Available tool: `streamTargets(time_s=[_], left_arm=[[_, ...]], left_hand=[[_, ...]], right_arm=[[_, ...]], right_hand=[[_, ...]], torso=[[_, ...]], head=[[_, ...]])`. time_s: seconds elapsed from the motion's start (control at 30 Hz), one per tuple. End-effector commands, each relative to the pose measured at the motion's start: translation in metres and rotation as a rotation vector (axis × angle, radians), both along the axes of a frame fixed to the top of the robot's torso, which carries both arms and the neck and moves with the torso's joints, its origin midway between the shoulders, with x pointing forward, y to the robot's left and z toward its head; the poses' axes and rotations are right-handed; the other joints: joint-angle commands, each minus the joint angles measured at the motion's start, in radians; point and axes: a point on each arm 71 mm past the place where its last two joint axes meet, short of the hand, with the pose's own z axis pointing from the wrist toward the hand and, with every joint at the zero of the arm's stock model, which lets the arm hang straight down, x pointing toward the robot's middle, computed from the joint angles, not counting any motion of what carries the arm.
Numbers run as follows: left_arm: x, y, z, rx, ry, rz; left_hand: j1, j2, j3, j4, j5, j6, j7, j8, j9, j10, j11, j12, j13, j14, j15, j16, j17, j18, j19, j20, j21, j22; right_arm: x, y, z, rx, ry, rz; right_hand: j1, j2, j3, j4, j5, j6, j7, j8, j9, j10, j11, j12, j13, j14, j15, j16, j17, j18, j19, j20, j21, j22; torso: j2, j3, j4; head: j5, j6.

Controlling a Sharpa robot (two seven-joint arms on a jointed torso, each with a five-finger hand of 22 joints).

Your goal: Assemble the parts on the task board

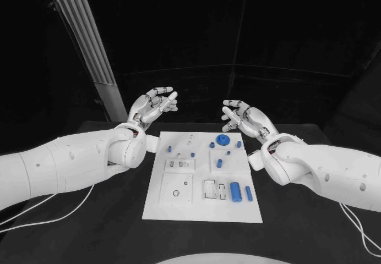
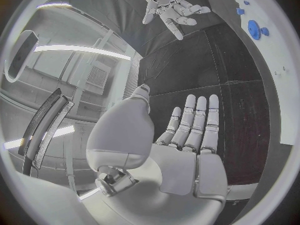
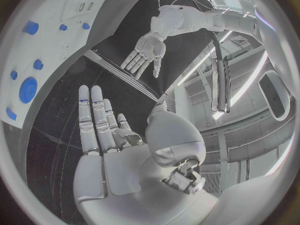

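The white task board (image 1: 202, 212) lies flat in the middle of the black table. Several blue parts sit on it: a round gear (image 1: 224, 139) near the far edge, a thick cylinder (image 1: 235, 191) and a thin peg (image 1: 248, 193) at the near right, small pegs (image 1: 170, 148) across the upper half. My left hand (image 1: 154, 104) is raised beyond the board's far left corner, open, holding nothing. My right hand (image 1: 242, 117) hovers beyond the far right corner, fingers spread, empty. The left wrist view shows my left palm (image 2: 187, 150), the right hand (image 2: 169, 7) and the gear (image 2: 254, 29).
White cables (image 1: 48, 206) trail over the table at the near left and one at the near right (image 1: 361, 234). A pale ribbed column (image 1: 91, 55) stands behind the table at the far left. The right wrist view shows my right palm (image 3: 109, 160), the left hand (image 3: 147, 52) and the board (image 3: 47, 40).
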Motion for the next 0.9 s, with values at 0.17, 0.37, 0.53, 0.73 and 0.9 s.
streamTargets(time_s=[0.17,0.37,0.53,0.73,0.9], left_arm=[[-0.005,-0.004,0.016,0.01,-0.24,-0.086],[-0.006,-0.006,0.014,0.025,-0.231,-0.118],[-0.008,-0.005,0.012,0.024,-0.218,-0.132],[-0.011,-0.004,0.009,0.009,-0.201,-0.162],[-0.014,-0.006,0.008,-0.006,-0.192,-0.187]], left_hand=[[-0.021,-0.005,-0.005,-0.001,-0.04,-0.054,0.023,0.032,-0.002,0.096,-0.031,-0.009,0.003,0.148,-0.041,0.035,0.025,0.03,0.109,-0.011,0.083,0.025],[-0.01,0.005,-0.002,-0.002,-0.041,-0.045,0.042,0.079,-0.002,0.085,-0.029,-0.034,0.004,0.161,-0.042,0.035,0.039,0.029,0.133,-0.016,0.114,0.035],[-0.005,0.01,-0.007,-0.002,-0.041,-0.041,0.048,0.09,-0.005,0.1,-0.037,-0.037,0.008,0.179,-0.053,0.068,0.066,0.027,0.159,-0.029,0.167,0.065],[0.013,0.034,-0.019,-0.003,-0.04,0.064,0.117,0.105,-0.005,0.043,-0.01,-0.072,0.003,0.079,-0.021,-0.005,0.048,0.021,0.079,-0.009,0.151,0.059],[0.024,0.051,-0.038,-0.003,-0.038,0.202,0.123,0.058,-0.008,0.007,-0.001,-0.084,0.001,0.055,-0.012,-0.023,0.043,0.019,0.057,-0.002,0.152,0.055]], right_arm=[[0.002,0.001,-0.003,-0.012,0.034,0.051],[0.004,-0.001,-0.004,-0.022,0.048,0.059],[0.005,-0.004,-0.006,-0.045,0.075,0.075],[0.011,-0.009,-0.002,-0.153,0.083,0.1],[0.018,-0.01,0.002,-0.358,-0.012,0.095]], right_hand=[[0.015,0.008,-0.016,0.001,-0.001,-0.025,0.006,0.019,0.002,0.082,-0.06,-0.059,-0.006,0.389,-0.082,0.011,0.044,0.015,0.254,-0.072,0.105,0.027],[0.045,0.029,-0.013,0.001,0.023,-0.008,-0.042,0.067,0.002,0.128,-0.091,-0.105,-0.005,0.684,-0.114,0.541,0.758,-0.013,0.47,-0.128,0.403,0.251],[0.085,0.036,-0.008,-0.002,0.012,0.058,0.006,0.111,0.004,0.191,-0.09,-0.106,-0.002,0.73,-0.115,0.8,1.26,-0.127,0.706,-0.117,1.007,1.024],[0.258,0.024,0.038,-0.048,0.054,0.488,0.085,0.183,0.016,0.301,-0.08,-0.111,-0.004,0.732,-0.093,0.833,1.324,-0.172,0.796,-0.095,1.158,1.273],[0.419,-0.029,0.084,-0.144,0.008,0.639,0.061,0.065,0.006,0.372,-0.097,-0.168,-0.007,0.729,-0.106,0.836,1.317,-0.172,0.796,-0.099,1.158,1.273]], torso=[[0.027,0.0002,0.0029],[0.038,0.0004,0.007],[0.045,0.0002,0.0116],[0.052,-0.0001,0.0192],[0.061,-0.0025,0.0249]], head=[[0.002,-0.001],[-0.006,-0.005],[-0.008,-0.013],[-0.021,-0.025],[-0.03,-0.032]])
